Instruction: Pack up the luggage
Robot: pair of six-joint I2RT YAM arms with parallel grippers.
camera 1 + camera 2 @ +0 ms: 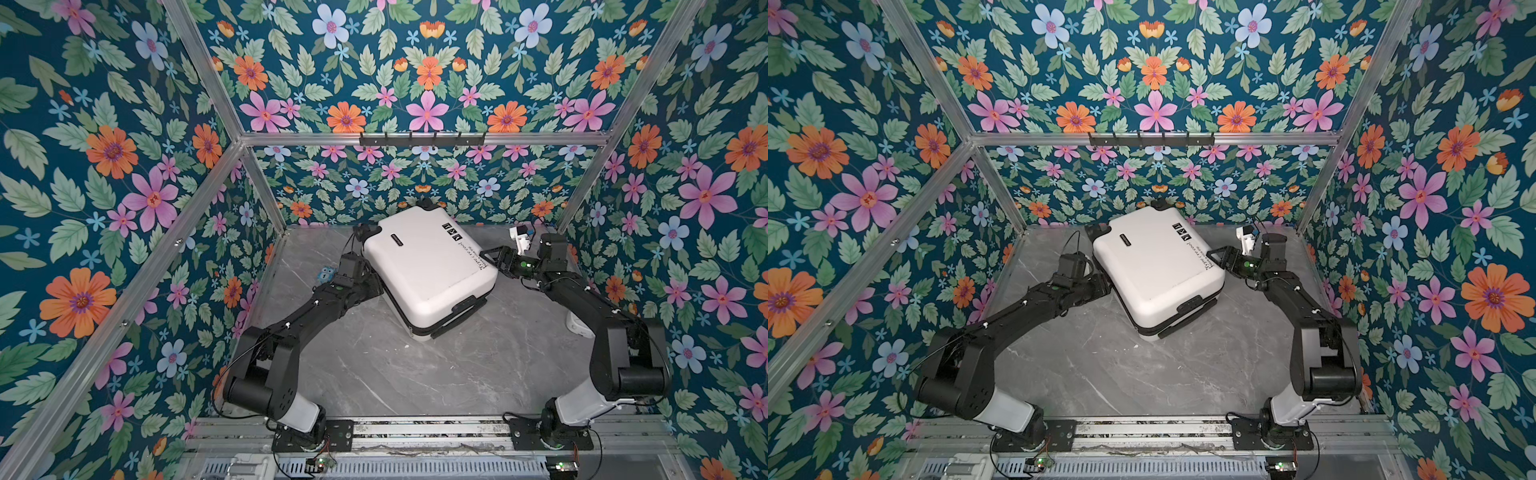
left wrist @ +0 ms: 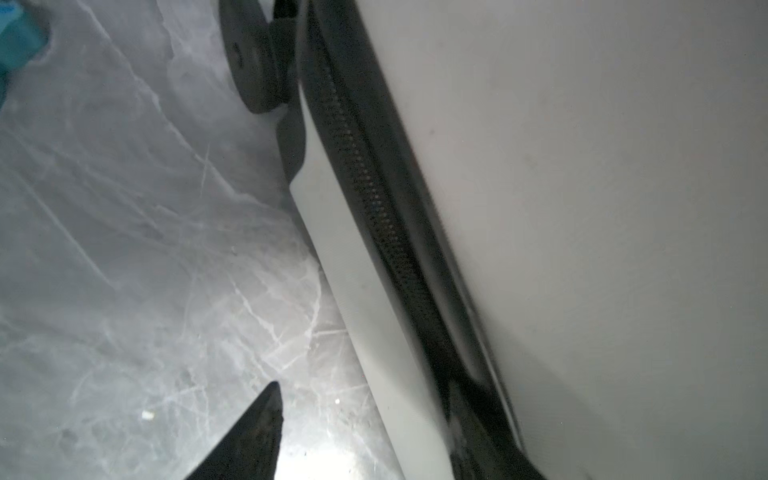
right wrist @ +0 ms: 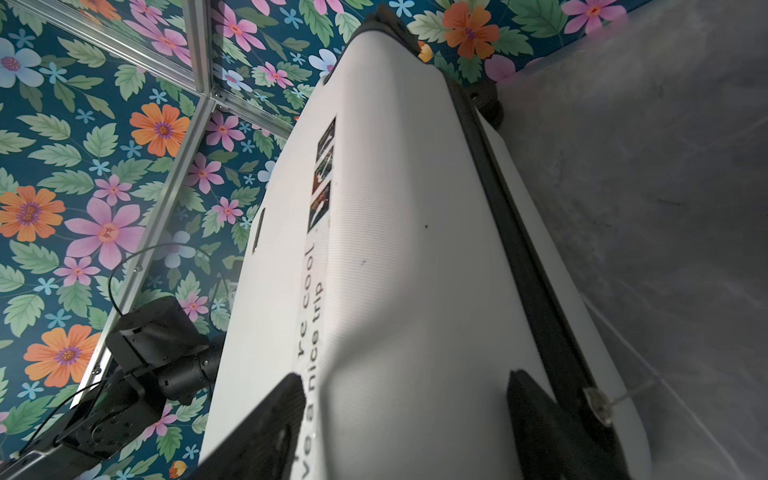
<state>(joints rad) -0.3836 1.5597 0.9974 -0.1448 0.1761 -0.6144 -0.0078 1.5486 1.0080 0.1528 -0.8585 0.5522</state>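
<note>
Far on the counter (image 1: 374, 374), closed luggage (image 1: 428, 266) lies between left gripper (image 2: 365, 399) and right gripper (image 3: 405, 376), the left spread and empty, the right holding its edge. Turning it straight seems due: push it round with both grippers.

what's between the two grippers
The luggage: left gripper at one side, right gripper at the opposite side, seen in both top views.

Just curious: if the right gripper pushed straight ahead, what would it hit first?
The right gripper would likely meet the small white hard-shell suitcase, whose edge sits between its fingers.
</note>
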